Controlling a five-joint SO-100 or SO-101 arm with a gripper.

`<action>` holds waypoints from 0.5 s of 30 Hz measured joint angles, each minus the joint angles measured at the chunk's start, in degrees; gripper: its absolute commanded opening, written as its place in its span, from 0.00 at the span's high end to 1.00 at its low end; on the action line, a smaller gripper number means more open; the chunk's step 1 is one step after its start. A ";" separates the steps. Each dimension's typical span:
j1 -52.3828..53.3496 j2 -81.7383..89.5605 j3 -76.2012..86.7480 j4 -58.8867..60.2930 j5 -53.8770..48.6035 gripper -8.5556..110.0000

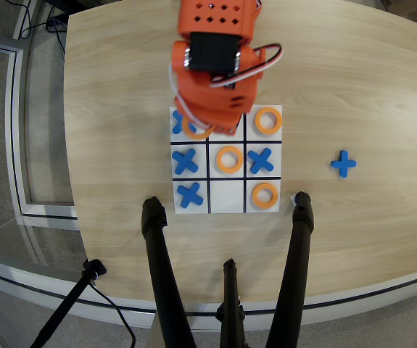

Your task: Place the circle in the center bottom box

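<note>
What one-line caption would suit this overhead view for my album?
Orange arm carries an orange ring over the tic-tac-toe board, above its top row.

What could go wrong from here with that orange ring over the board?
The circle overlaps the corner cell's blue X, so released now it may land on that piece. The arm hides that row's middle cell, so alignment there cannot be checked.

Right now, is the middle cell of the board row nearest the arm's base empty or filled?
Cannot tell: in the overhead view the tool hangs over that cell, hiding most of it. An orange ring shows at the tool's lower left edge.
</note>
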 measured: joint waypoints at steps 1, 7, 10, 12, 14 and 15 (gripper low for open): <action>-1.41 1.58 2.90 -0.09 0.00 0.93; -6.94 4.75 14.50 -4.75 0.53 0.93; -7.12 4.31 17.31 -8.35 1.23 0.93; -8.79 2.90 17.40 -10.81 1.85 0.93; -8.35 1.14 17.49 -12.92 2.46 0.93; -8.26 0.26 17.49 -13.80 2.81 0.93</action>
